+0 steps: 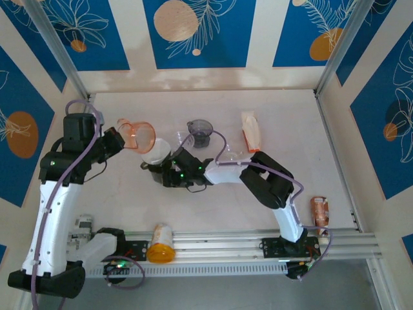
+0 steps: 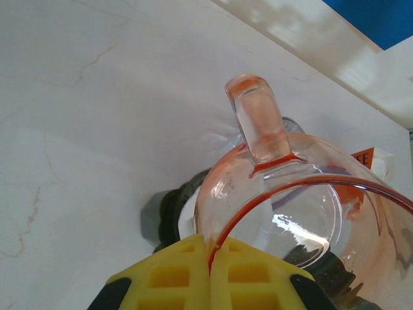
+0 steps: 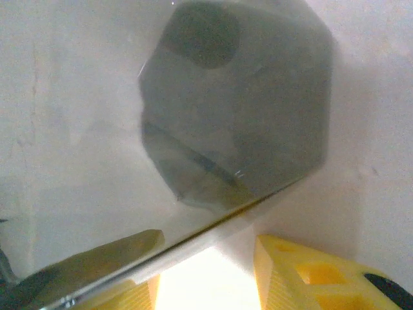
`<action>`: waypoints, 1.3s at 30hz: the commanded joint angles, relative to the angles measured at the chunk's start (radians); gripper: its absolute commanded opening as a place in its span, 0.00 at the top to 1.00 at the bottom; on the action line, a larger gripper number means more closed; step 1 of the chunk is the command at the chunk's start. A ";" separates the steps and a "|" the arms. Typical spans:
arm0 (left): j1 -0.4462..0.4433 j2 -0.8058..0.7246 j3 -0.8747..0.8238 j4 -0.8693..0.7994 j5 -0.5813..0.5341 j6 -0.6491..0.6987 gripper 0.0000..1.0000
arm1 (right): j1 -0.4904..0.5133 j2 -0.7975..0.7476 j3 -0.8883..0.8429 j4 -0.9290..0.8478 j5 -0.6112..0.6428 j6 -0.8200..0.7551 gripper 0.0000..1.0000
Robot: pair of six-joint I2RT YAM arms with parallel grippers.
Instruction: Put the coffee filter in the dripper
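Left wrist: my left fingers (image 2: 174, 274) clamped the orange jug (image 2: 271, 213) by its rim.
Just beside the jug, my right fingers (image 3: 310, 278) were at the dark dripper with the white coffee filter (image 3: 200, 278) in it.

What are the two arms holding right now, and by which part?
Left jaws pinch the orange jug by its rim. Right jaws seem to be around the wall of the dark dripper; that view is blurry.

White-and-black left arm (image 1: 50, 213) and right arm (image 1: 284, 216) trail lilac cables (image 1: 81, 102) and end in yellow ribbed fingertips (image 2: 174, 274).
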 commanded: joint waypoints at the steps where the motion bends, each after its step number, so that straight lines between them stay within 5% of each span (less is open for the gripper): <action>1: 0.013 0.002 0.043 0.031 0.054 0.003 1.00 | -0.015 0.030 0.055 -0.024 0.021 0.011 0.56; 14: -0.047 -0.027 -0.018 0.089 0.109 -0.016 1.00 | 0.047 -0.350 -0.339 -0.006 0.104 0.046 0.46; 29: -0.735 0.105 -0.102 0.165 -0.314 -0.089 1.00 | 0.088 -1.230 -0.623 -0.654 0.573 0.071 0.45; 35: -0.908 0.265 -0.140 0.223 -0.376 -0.115 1.00 | 0.077 -1.488 -0.654 -0.840 0.633 0.114 0.45; 39: -0.952 0.383 -0.202 0.299 -0.348 -0.144 1.00 | 0.074 -1.522 -0.662 -0.870 0.635 0.121 0.45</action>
